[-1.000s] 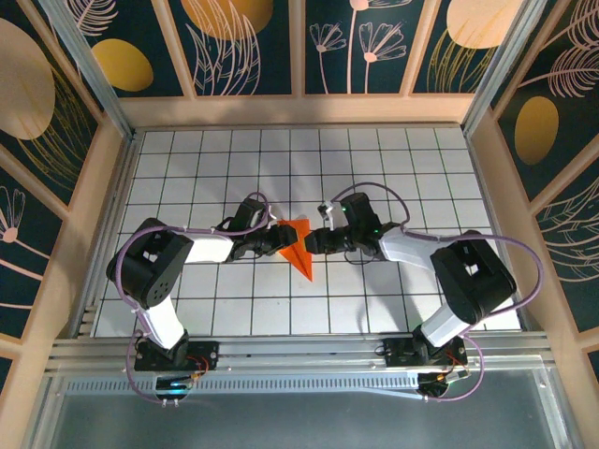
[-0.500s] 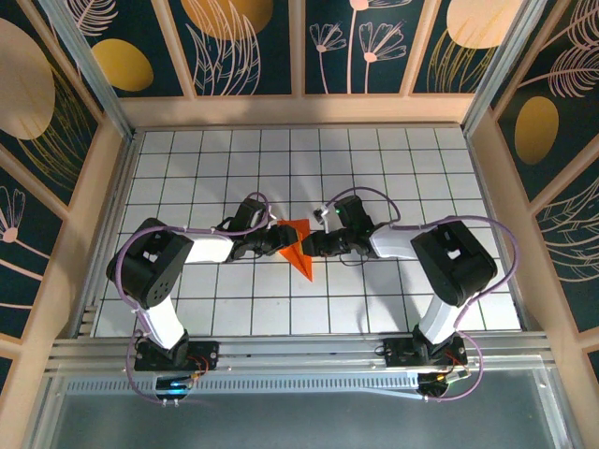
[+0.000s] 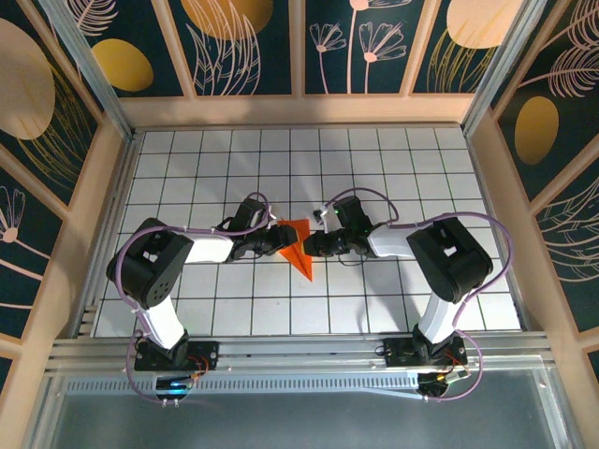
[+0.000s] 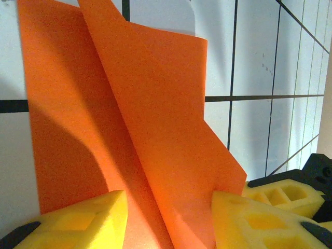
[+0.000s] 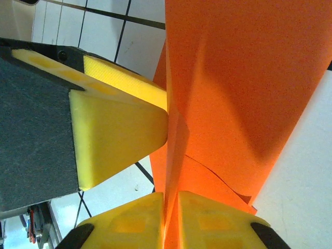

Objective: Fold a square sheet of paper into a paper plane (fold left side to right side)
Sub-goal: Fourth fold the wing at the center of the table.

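Clamps the folded orange sheet [image 3: 299, 249] between the right gripper's [image 5: 171, 207] pads, mid-frame on the gridded desk [image 3: 187, 168]. Straddles a raised crease with the left gripper [image 4: 168, 215], seemingly spread apart.

You have a plain, bright orange sheet of paper [image 3: 298, 245] with no print on it; its folds shade to a deeper orange in the wrist views. The table [image 3: 393, 159] beneath it is white tile ruled with a thin black grid. The left gripper [image 4: 168, 207] wears yellow foam pads [image 4: 78, 218], and the right gripper [image 5: 171, 218] has the same yellow pads [image 5: 218, 223]. The left arm [image 3: 159, 271] and the right arm [image 3: 449, 271] are black and white, trailed by purple cable [image 3: 360, 191]. The walls [image 3: 56, 112] are dark navy with mustard-gold ovals and pale line-drawn flowers and leaves, framed in light wood [image 3: 299, 108]. The rail [image 3: 299, 351] is silver-grey.
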Available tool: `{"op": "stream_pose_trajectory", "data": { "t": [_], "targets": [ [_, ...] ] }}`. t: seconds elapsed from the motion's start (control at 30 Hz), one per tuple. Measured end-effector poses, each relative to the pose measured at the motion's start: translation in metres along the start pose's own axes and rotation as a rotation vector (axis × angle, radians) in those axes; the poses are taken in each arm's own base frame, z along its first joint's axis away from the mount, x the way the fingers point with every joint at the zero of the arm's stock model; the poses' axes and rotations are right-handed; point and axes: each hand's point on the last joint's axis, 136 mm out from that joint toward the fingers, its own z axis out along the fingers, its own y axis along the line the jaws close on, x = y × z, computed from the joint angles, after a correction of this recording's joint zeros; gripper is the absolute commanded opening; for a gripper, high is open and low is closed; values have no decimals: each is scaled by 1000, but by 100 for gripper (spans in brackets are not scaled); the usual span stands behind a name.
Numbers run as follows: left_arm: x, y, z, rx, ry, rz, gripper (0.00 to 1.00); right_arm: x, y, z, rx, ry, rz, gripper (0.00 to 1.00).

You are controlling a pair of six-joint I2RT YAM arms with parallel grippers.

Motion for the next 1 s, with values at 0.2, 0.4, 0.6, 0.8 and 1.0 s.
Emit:
{"op": "stream_pose_trajectory", "data": {
  "t": [0.2, 0.4, 0.6, 0.8, 1.0],
  "targets": [
    [0, 0, 0, 0, 0, 0, 47, -1, -4, 0, 24, -10, 2, 9],
    [0, 0, 0, 0, 0, 0, 46, -1, -10, 0, 55, -12, 7, 8],
    [0, 0, 0, 0, 0, 0, 47, 0, -14, -1, 77, -13, 10, 8],
    [0, 0, 0, 0, 0, 0, 46, 0, -17, 0, 89, -13, 14, 8],
    [0, 0, 0, 0, 0, 0, 47, 3, -21, 2, 98, -4, 22, 8]
  ]
}}
